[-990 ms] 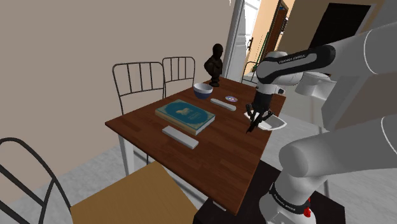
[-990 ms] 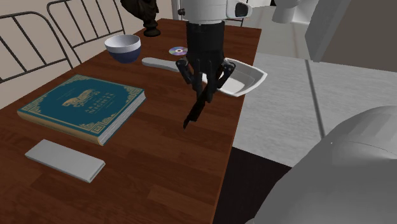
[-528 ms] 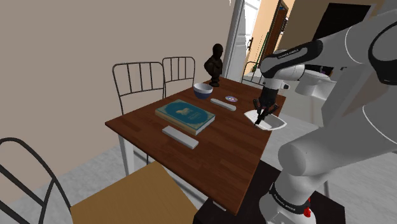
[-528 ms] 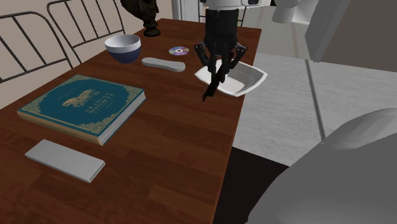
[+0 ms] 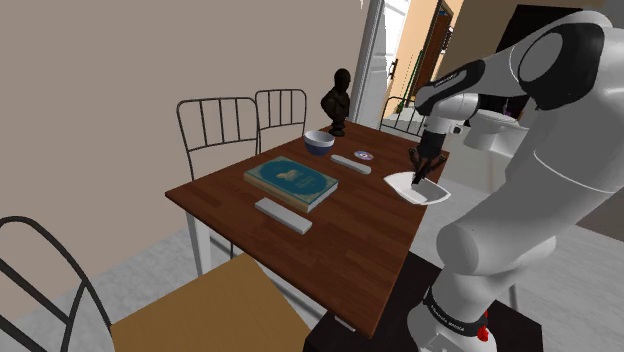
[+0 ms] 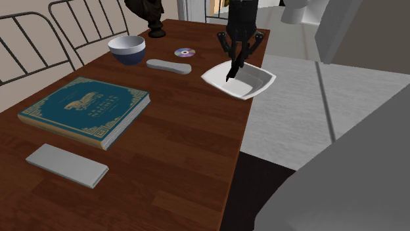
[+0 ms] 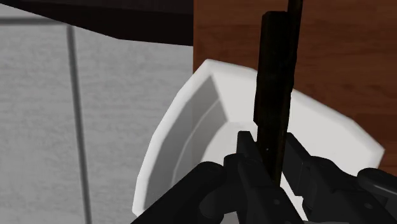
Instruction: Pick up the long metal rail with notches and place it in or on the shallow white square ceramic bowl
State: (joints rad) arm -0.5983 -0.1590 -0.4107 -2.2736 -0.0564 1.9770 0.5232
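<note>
A long dark rail [image 7: 275,83] hangs at a clear slant from my gripper [image 7: 272,159], whose black fingers are shut on its upper end. Its lower tip [image 6: 228,77] points down into the shallow white square bowl [image 6: 253,83] at the table edge, just above the bowl's floor. In the shoulder view the gripper [image 5: 428,160] hovers directly over the same bowl [image 5: 405,185], the rail [image 5: 420,176] reaching down into it. Whether the tip touches the bowl I cannot tell.
On the dark wooden table [image 5: 340,240] lie a teal book [image 6: 85,108], a grey flat slab [image 6: 66,164], a grey remote-like bar [image 6: 168,65], a disc [image 6: 184,52], a blue-and-white round bowl [image 6: 127,49] and a dark bust [image 5: 338,100]. Wire chairs [image 5: 220,125] stand behind.
The gripper carried the rail from over the bare tabletop toward the table edge, and now holds it above the white bowl's middle. The rail slants about as much as before.
</note>
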